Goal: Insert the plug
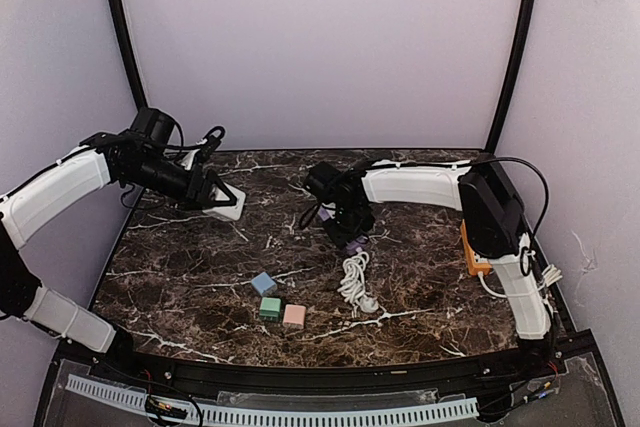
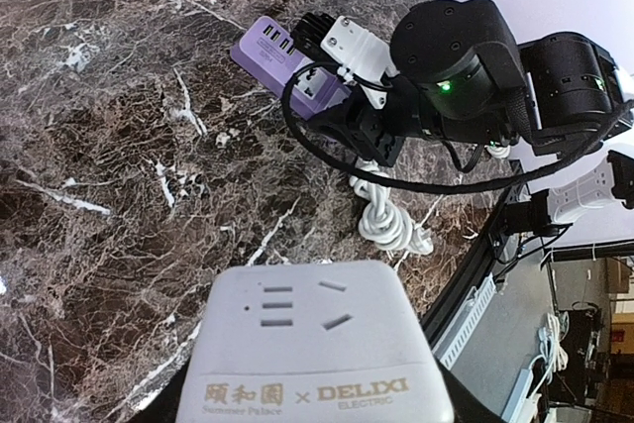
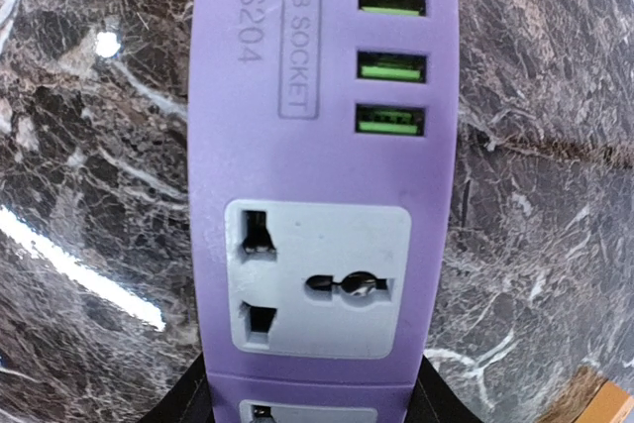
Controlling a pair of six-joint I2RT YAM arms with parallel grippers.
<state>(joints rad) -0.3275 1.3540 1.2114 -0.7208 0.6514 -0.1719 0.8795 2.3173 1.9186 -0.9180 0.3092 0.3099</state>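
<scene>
Since the white DELIXI plug adapter (image 2: 307, 364) has to meet the purple 4-USB socket strip (image 3: 322, 195), the left gripper (image 1: 222, 200) has its jaws closed on the adapter near the bench's (image 1: 180, 277) far-left corner, well apart from the strip. The right gripper (image 1: 351, 231) straddles the strip mid-bench, probably to steady it, with its jaws closed on it. Bare marble lies between the two, with the coiled white cable (image 1: 355, 282) and the cluster of three small blocks (image 1: 271, 308) nearer the bases, off the direct path.

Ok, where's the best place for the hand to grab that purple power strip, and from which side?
Across its two long edges, coming straight down from above. The purple power strip lies flat, sockets up, on the marble table, so its narrow width is likely the only span the fingers can close on. The right hand straddles it that way.
</scene>
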